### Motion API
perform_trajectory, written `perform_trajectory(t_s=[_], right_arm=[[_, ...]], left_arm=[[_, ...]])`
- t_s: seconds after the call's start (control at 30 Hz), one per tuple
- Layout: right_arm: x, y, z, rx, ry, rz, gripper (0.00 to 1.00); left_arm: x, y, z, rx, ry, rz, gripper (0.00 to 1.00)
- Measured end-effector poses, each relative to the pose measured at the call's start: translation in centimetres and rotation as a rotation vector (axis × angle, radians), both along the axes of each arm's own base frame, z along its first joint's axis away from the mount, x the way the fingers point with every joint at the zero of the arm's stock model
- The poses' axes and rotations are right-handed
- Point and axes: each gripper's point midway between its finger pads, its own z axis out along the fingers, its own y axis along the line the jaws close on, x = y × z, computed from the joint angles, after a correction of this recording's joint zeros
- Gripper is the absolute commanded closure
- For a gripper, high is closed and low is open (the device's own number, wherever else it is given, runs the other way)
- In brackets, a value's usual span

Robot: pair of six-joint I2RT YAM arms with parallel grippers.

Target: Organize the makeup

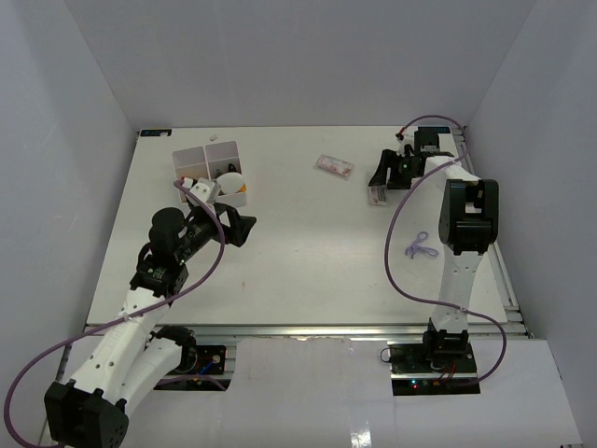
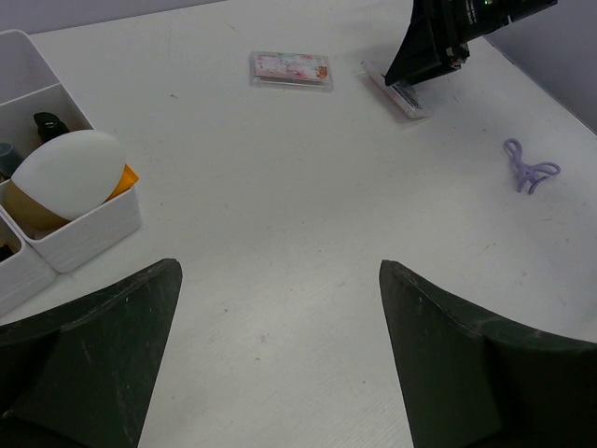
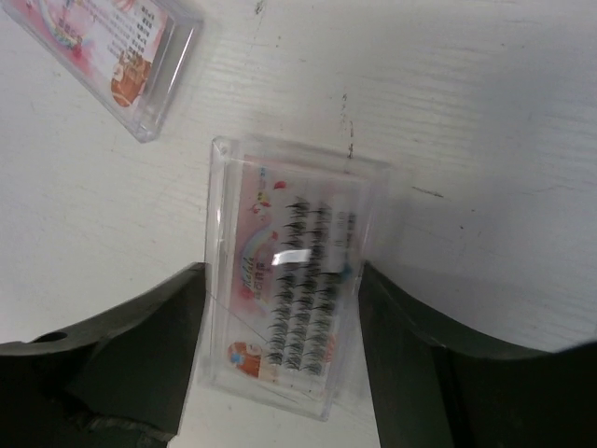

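Stretching the right arm far back, bracketing a packet (image 3: 291, 327) flat on the table (image 3: 485, 131) with the right gripper (image 3: 280, 285), clamped or loose, can't tell. Holding the left gripper (image 2: 280, 269) high, spread wide, beside the box (image 2: 93, 227).

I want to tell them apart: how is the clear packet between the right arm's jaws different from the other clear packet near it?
The lash packet sits between the jaws of the right gripper; the pink-label packet lies free on the table. The lash packet shows rows of black lashes; the pink-label packet shows dark writing and cartoons on pink and white. Both are clear, flat and rectangular.
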Motion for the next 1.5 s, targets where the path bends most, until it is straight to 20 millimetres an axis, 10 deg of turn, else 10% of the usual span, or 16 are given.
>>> perform_trajectory(t_s=[0.4, 0.67, 1.1, 1.5], right_arm=[[-7.5, 4.9, 1.3, -0.119, -0.061, 0.314, 0.85], [-8.8, 5.0, 2.2, -0.219, -0.161, 0.429, 0.10], [-9.4, 8.4, 4.1, -0.352, -0.314, 0.620, 0.10], [-9.6, 8.9, 0.3, -0.442, -0.205, 0.531, 0.10]], left_arm=[[0.0, -2.6, 0.1, -0.149, 0.064, -0.096, 0.02], [-0.5, -3.9, -0.4, -0.231, 0.159, -0.145, 0.02], [-3.3, -1.4, 2.9, -0.176, 0.019, -0.080, 0.02], [-3.8, -0.4, 2.7, -0.152, 0.013, -0.035, 0.02]])
